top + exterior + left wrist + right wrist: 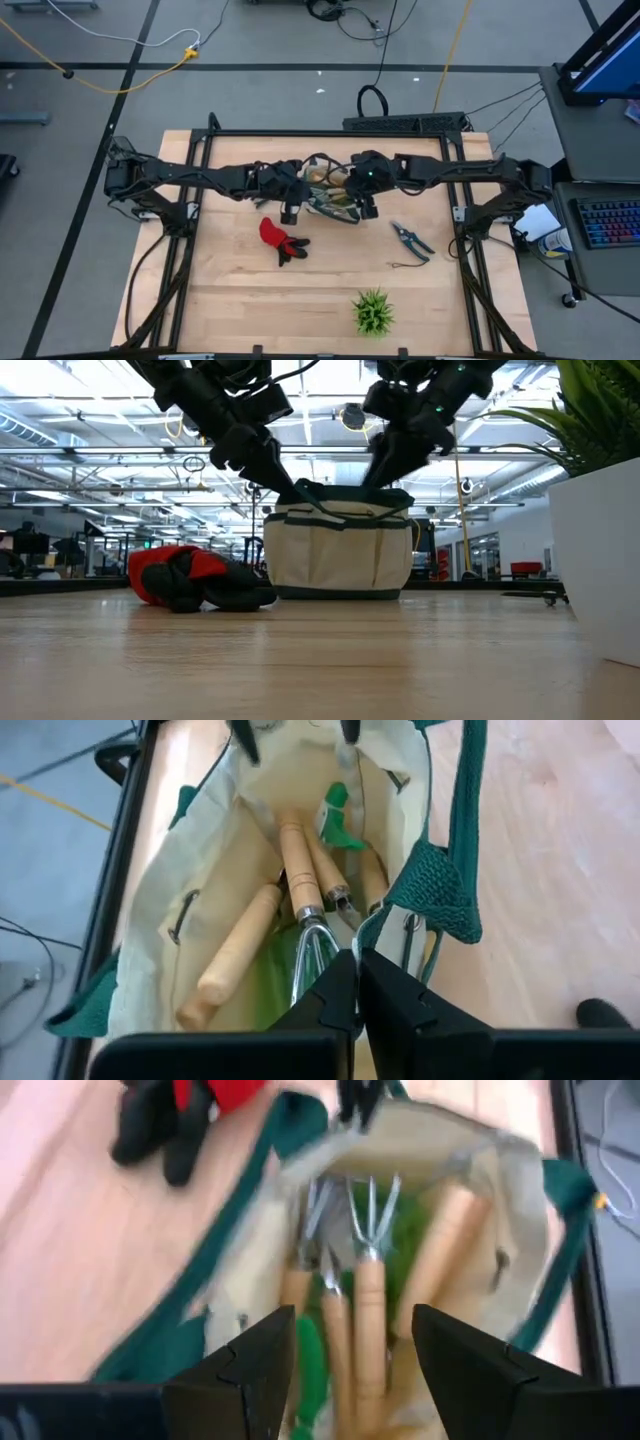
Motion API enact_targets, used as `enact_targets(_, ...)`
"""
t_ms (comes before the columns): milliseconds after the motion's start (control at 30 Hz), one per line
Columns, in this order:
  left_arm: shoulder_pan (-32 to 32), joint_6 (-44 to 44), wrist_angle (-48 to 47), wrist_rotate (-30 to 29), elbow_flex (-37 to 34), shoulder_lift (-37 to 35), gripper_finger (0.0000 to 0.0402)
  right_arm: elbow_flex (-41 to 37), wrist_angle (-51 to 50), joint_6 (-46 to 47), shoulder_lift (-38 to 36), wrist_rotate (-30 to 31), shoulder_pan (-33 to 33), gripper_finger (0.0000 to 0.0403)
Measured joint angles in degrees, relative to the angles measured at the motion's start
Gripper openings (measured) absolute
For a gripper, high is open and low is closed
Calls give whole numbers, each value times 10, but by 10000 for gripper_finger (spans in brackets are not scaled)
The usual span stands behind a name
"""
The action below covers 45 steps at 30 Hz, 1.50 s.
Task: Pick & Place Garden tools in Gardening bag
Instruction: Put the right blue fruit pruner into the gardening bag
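Observation:
The cream gardening bag (335, 197) with green trim stands on its base mid-table, also seen in the low view (340, 550). Inside lie several wooden-handled garden tools (300, 870), among them a small rake (368, 1250). My left gripper (357, 970) is shut at the bag's left rim. My right gripper (350, 1365) hangs open over the bag's mouth, its fingers clear of the tools. A red-and-black glove (281, 239) lies on the table in front of the bag, to the left. Pruning shears (411, 238) lie to the bag's right. My left gripper pinches the bag's green-trimmed rim (372, 925) between its two fingers, beside the base of a loop handle (440, 890). The fingers slant down from the table's left. The bag stays on the table, its rim drawn up at the hold (300, 490).
A green spiky plant (372, 312) in a white pot (600, 560) stands near the table's front edge, right of centre. Bare wood lies between the glove, the shears and the plant. Black frame rails (190, 190) run along both sides of the table.

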Motion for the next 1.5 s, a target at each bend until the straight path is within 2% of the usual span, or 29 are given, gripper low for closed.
enact_targets(133, -7, -17, -1, -1, 0, 0, 26, 0, -16, 31, -22, 14, 0, 196)
enact_targets(300, -15, -18, -1, -1, 0, 0, 76, 0, -70, 37, -49, 18, 6, 206)
enact_targets(467, -26, -18, 5, -39, 0, 0, 124, -1, -114, 55, -70, 56, 31, 232)
enact_targets(600, -41, -16, 19, -60, -1, -5, 144, -1, -140, 100, -83, 88, 57, 250)
enact_targets(867, -70, -25, 36, -62, -1, -36, 147, -2, -169, 200, -106, 87, 96, 249)
enact_targets(1100, -84, -48, 32, -82, 0, -59, 147, -37, -167, 244, -116, 87, 115, 238)
enact_targets(1500, -103, -81, 4, -120, 0, -59, 147, -75, -194, 341, -117, 87, 138, 236)
